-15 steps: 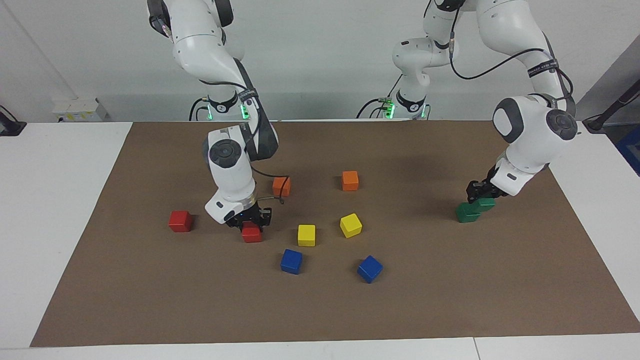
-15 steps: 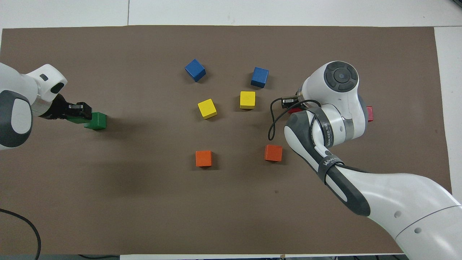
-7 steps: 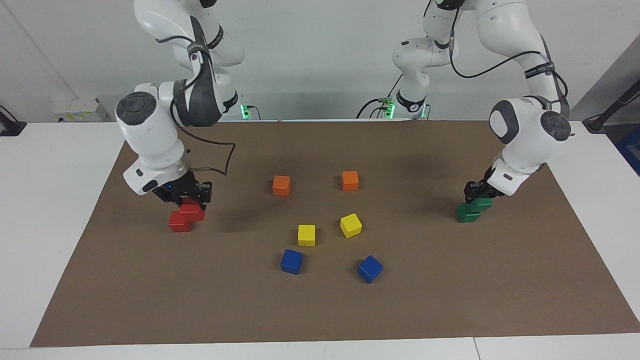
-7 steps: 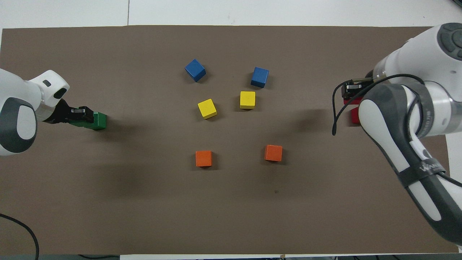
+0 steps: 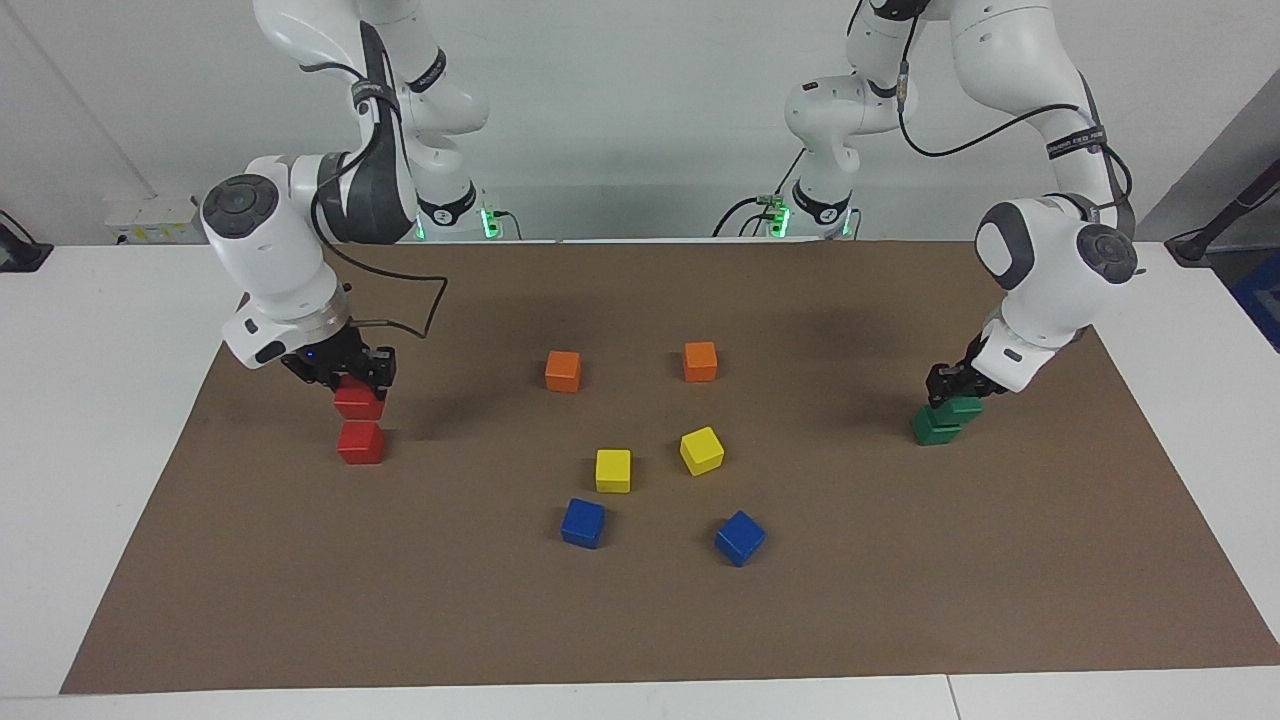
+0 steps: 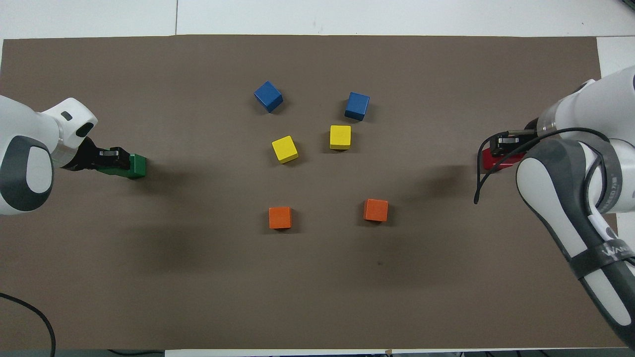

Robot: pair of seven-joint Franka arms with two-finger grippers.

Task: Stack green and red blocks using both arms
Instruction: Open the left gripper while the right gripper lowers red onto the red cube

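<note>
While both of my arms hold a block over its partner, neither stack is yet released, and that is where the risk lies.

My right pincer point(image 5: 345, 378) is clenched on the upper red block point(image 5: 358, 402), directly above the lower red block point(image 5: 360, 443), which rests on the tabletop point(image 5: 640, 620) toward the right arm's end. From the facing view the 2 reds look vertically aligned; I cannot tell whether they touch.

My left pincer point(image 5: 950, 388) is clenched on the upper green block point(image 5: 966, 407), which sits over the lower green block point(image 5: 935, 428) toward the left arm's end, offset outward instead of squarely on it.

Risks, as I judge them:
1. Green: letting go with this overhang could tip the upper block off the edge.
2. Red: letting go above the lower block, rather than seated on it, could make it bounce or skew.
3. Either: withdrawing sideways could drag the glossy top block and topple the pair.

The 2 orange point(image 5: 563, 371), 2 yellow point(image 5: 613, 470) and 2 blue blocks point(image 5: 583, 523) lie mid-tabletop, well apart from both stacks.
</note>
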